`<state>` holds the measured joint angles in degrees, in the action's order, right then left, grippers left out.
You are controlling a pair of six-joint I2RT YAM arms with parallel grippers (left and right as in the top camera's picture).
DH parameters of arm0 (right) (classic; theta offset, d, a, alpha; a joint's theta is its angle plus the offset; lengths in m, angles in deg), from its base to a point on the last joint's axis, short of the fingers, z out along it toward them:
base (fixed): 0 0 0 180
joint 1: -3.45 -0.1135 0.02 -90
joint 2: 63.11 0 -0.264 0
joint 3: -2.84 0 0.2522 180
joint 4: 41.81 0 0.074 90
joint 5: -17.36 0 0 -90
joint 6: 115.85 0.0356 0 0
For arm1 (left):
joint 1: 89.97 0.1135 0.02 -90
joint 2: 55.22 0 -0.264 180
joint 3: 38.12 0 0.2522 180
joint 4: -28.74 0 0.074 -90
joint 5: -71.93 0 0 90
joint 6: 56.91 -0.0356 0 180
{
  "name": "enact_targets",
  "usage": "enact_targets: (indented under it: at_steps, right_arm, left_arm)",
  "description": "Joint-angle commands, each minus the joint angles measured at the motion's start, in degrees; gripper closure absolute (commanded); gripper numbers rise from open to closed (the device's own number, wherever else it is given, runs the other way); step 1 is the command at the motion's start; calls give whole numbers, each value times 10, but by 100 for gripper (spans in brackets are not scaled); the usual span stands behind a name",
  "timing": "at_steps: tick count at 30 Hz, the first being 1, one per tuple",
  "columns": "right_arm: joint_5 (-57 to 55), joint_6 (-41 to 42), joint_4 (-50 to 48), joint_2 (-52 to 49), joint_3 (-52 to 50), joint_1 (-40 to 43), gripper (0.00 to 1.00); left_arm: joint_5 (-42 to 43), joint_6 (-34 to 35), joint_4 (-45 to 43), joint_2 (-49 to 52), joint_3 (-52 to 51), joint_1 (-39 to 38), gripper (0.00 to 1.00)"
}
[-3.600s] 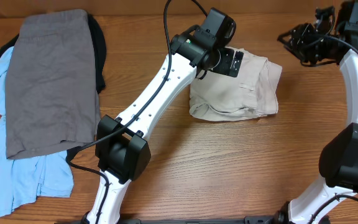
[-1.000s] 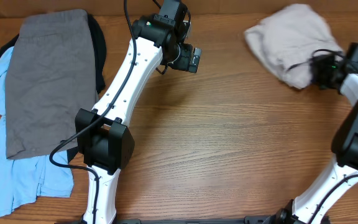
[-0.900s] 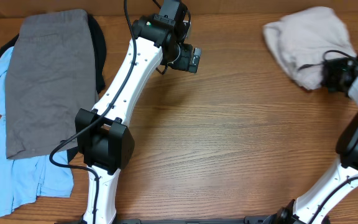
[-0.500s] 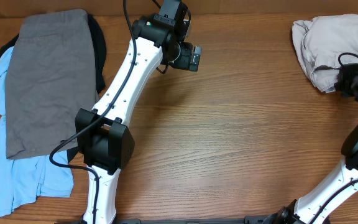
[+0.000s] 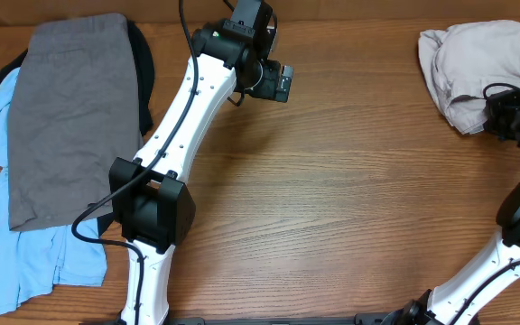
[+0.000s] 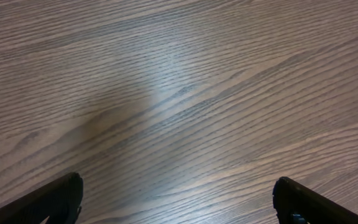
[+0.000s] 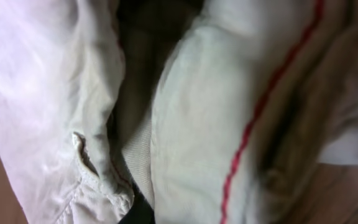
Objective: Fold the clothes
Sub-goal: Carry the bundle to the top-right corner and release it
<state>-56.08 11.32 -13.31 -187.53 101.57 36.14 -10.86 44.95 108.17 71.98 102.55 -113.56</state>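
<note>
Right pincer (image 5: 502, 106) grips khaki shorts (image 5: 468, 54) at near-right edge.

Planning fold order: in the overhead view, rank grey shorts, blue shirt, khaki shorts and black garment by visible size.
1. grey shorts
2. light blue shirt and bunched khaki shorts, roughly alike
3. black garment, mostly hidden, smallest

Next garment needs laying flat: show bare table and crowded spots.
Bare table: the middle, between the left arm and the khaki shorts, down to the near edge. Crowded: far left, grey shorts over light blue shirt; far-right corner, right gripper at the khaki shorts.
</note>
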Motion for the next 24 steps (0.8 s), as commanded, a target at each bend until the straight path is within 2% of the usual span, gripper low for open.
enact_targets:
  at_steps: [1, 6, 7, 8, 9, 10, 11, 13, 18, 24]
  right_arm:
    - [46, -56, 14, 1, 7, -4, 89]
    - [45, -61, 24, 1, 7, -6, 88]
    - [46, -61, 23, 1, 7, -6, 87]
    - [45, -61, 22, 1, 7, -6, 82]
    - [46, -61, 20, 1, 7, -6, 66]
    - [45, -59, 21, 2, 7, -6, 30]
    - [41, -51, 23, 10, 14, -3, 0]
    - [9, -27, 40, 29, 22, 2, 0]
    - [-30, -25, 72, 105, 32, 15, 0]
    - [-52, -32, 164, 225, 32, 27, 0]
  left_arm:
    - [-6, 6, -2, -12, 15, 0, 0]
    - [-6, 6, -4, -12, 15, 0, 0]
    - [-6, 6, -4, -12, 15, 0, 0]
    - [-6, 6, -4, -12, 15, 0, 0]
    - [-6, 6, -4, -12, 15, 0, 0]
    - [-6, 6, -4, -12, 15, 0, 0]
    - [-6, 6, -7, -12, 15, 0, 0]
    - [-6, 6, -9, -12, 15, 0, 0]
    - [-7, 6, -13, -12, 15, 0, 0]
    - [-41, 5, -13, -12, 15, 0, 0]
